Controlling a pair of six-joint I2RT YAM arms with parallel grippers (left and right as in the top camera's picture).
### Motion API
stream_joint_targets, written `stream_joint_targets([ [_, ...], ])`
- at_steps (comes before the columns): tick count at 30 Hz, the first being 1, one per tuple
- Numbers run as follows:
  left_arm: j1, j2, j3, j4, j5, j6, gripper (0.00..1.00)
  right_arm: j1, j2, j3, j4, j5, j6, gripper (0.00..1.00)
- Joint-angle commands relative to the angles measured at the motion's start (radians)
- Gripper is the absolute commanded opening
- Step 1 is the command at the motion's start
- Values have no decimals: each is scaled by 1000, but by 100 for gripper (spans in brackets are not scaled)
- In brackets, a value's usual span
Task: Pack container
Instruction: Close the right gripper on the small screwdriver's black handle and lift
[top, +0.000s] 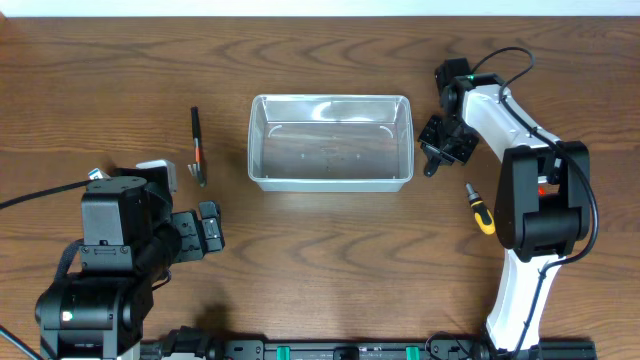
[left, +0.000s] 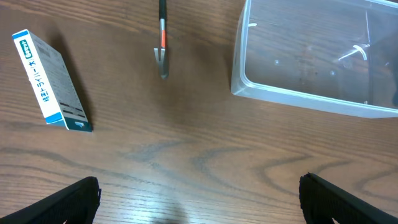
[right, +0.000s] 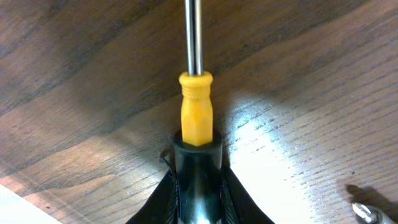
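The clear plastic container stands empty at the table's middle back; its corner also shows in the left wrist view. My right gripper is just right of the container, low over the table, and is shut on a screwdriver with a black and yellow handle and a steel shaft. My right gripper's fingers clamp the black part of the handle. My left gripper is open and empty above bare wood at the front left.
A black tool with a red band lies left of the container. A small blue-and-white box lies by my left arm. A second yellow-and-black screwdriver lies right of the container, near my right arm.
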Motion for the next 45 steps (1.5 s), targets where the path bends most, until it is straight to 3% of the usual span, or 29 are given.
stream_joint_targets([
  [1, 5, -1, 6, -3, -2, 17, 98, 5, 18, -27, -5, 21, 1, 11],
  [4, 5, -1, 6, -3, -2, 17, 98, 5, 18, -27, -5, 21, 1, 1],
  [21, 5, -1, 6, -3, -2, 17, 98, 5, 18, -27, -3, 21, -2, 1],
  [34, 5, -1, 6, -3, -2, 17, 98, 5, 18, -27, 23, 7, -130, 1],
  [45, 5, -1, 6, -3, -2, 17, 98, 2, -5, -27, 25, 50, -137, 1],
])
